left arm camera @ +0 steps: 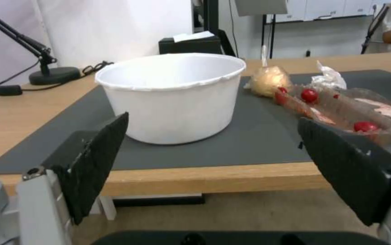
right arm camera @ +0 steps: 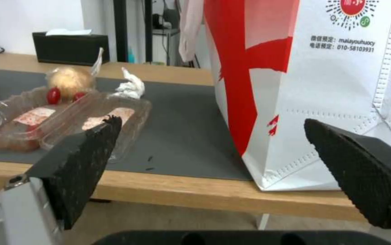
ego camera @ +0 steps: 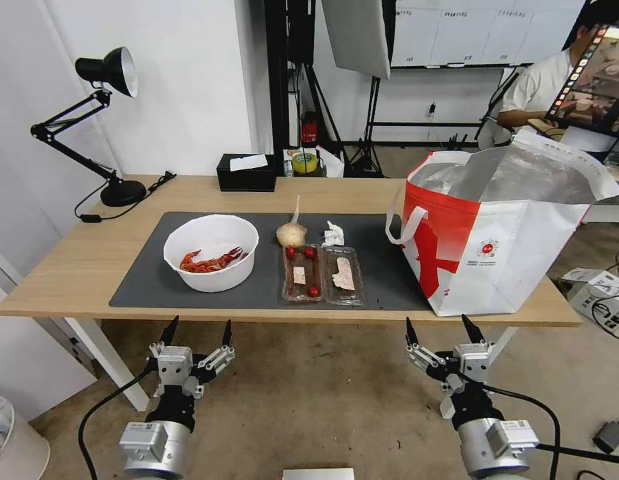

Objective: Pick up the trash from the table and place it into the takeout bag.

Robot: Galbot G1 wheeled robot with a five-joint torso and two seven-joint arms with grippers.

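On the table's (ego camera: 69, 267) dark mat (ego camera: 143, 283) stand a white bowl (ego camera: 211, 252) of red crayfish shells, a beige knotted bundle (ego camera: 291, 233), a crumpled white tissue (ego camera: 333, 234) and a clear plastic tray (ego camera: 321, 274) with cherry tomatoes. The white and red takeout bag (ego camera: 496, 240) stands open at the table's right end. My left gripper (ego camera: 197, 333) hangs open below the front edge, in front of the bowl (left arm camera: 173, 97). Below the bag's front corner my right gripper (ego camera: 441, 331) is open too, facing the bag (right arm camera: 304, 85) and tray (right arm camera: 64, 119).
A black desk lamp (ego camera: 103, 127) stands at the back left corner, with its cord on the tabletop. A black tissue box (ego camera: 246, 172) sits at the back edge. Studio stands and a seated person are behind the table. Bare floor lies in front of it.
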